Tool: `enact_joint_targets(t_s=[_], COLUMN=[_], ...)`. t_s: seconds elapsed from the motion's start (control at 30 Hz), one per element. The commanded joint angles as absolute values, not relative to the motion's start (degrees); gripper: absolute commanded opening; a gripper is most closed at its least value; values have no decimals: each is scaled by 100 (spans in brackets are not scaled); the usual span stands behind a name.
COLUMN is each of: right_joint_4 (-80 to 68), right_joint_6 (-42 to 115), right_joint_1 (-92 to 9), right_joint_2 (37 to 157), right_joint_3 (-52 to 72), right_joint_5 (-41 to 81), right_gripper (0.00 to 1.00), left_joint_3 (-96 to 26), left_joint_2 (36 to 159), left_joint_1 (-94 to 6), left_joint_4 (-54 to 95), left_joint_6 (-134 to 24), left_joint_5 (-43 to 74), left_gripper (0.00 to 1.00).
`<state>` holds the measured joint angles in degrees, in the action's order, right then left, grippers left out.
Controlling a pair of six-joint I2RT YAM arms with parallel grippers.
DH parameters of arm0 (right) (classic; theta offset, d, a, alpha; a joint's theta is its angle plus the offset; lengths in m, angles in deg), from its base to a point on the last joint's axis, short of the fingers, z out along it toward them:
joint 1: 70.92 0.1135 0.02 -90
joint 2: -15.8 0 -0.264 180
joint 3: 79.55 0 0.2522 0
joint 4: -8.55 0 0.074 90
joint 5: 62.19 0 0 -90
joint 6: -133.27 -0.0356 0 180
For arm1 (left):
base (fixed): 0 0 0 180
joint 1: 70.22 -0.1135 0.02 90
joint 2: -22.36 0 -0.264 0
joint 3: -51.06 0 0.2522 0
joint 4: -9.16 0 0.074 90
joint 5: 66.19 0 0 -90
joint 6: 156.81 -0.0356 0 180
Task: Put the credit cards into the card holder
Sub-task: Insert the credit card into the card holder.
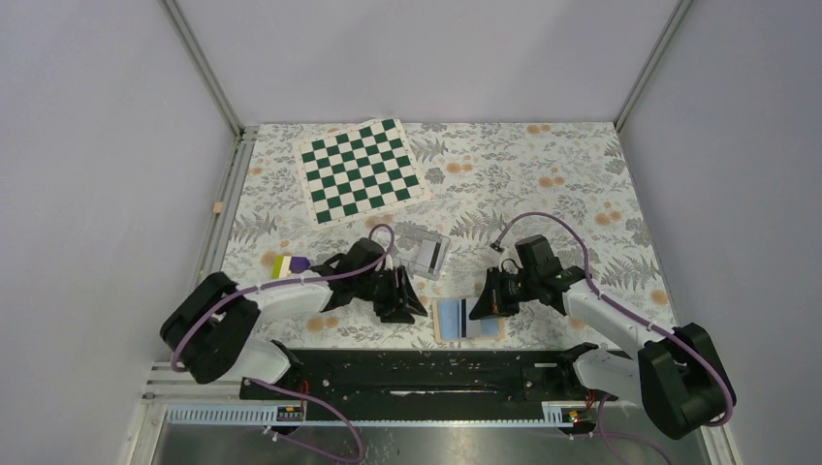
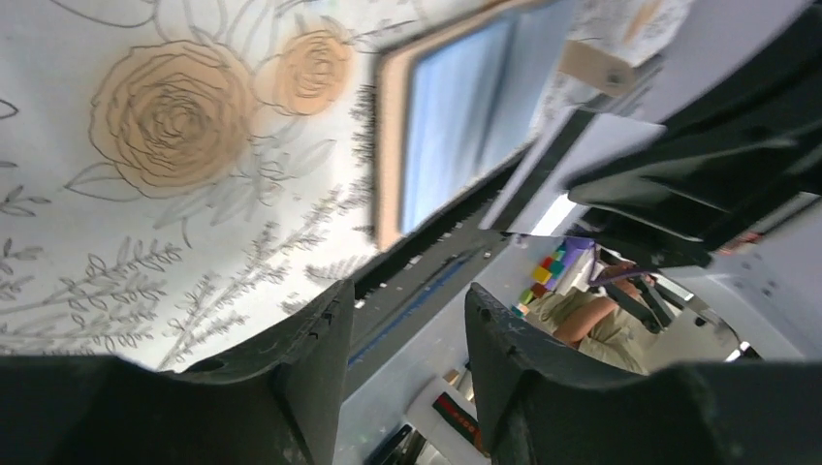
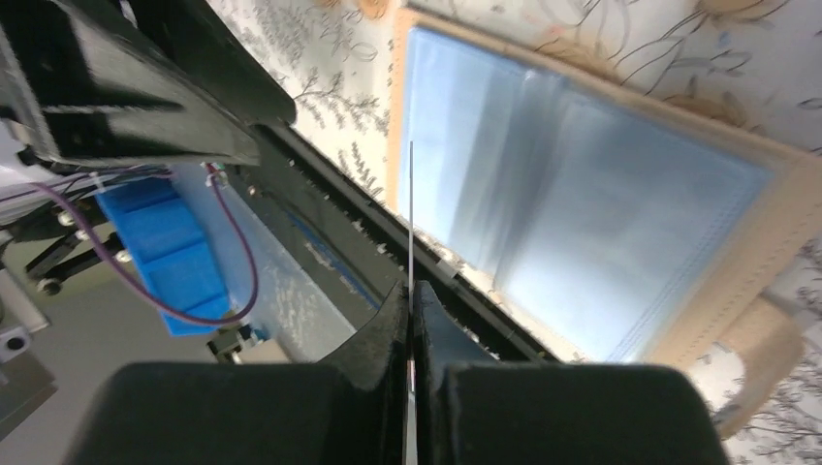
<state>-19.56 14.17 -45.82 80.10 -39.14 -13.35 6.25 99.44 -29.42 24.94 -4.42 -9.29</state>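
Found the desk (image 1: 543, 194) carrying the card holder (image 1: 456, 323) at six o'clock, spread open with blue pockets up and no card seen inside. Noted the left gripper (image 2: 407, 300) at its nine o'clock with jaws parted and empty, and the right gripper (image 3: 411, 295) over its two-o'clock corner with jaws pinched tight on one credit card (image 3: 410, 213), edge-on. Judged insertion not yet begun; could not tell about further cards.

Card holder (image 3: 582, 223) — tan stitched rim, leather-like; inner sleeves glossy light-blue plastic. Cloth (image 1: 543, 165) beneath it matt, floral print. Clear box (image 1: 424, 250) behind it — glossy plastic.
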Motion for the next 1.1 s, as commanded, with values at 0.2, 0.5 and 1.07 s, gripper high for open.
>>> enact_joint_targets(t_s=[0.2, 0.5, 1.07], right_joint_4=[-1899, -1721, -1677], right_joint_6=[1885, 1900, 1902], right_joint_1=[-4640, -4699, -4745], right_joint_2=[8222, 8438, 8532], right_joint_3=[-3592, -3620, -3678], right_joint_5=[-541, -332, -160], right_gripper=[0, 0, 0], left_joint_3=[269, -15, -137], left_joint_2=[11101, 11593, 11917], left_joint_1=[-2462, -2434, -2357], left_joint_4=[1905, 2548, 2688], left_joint_6=[-384, -731, -836], left_joint_5=[-373, -96, -77], left_gripper=[30, 21, 7])
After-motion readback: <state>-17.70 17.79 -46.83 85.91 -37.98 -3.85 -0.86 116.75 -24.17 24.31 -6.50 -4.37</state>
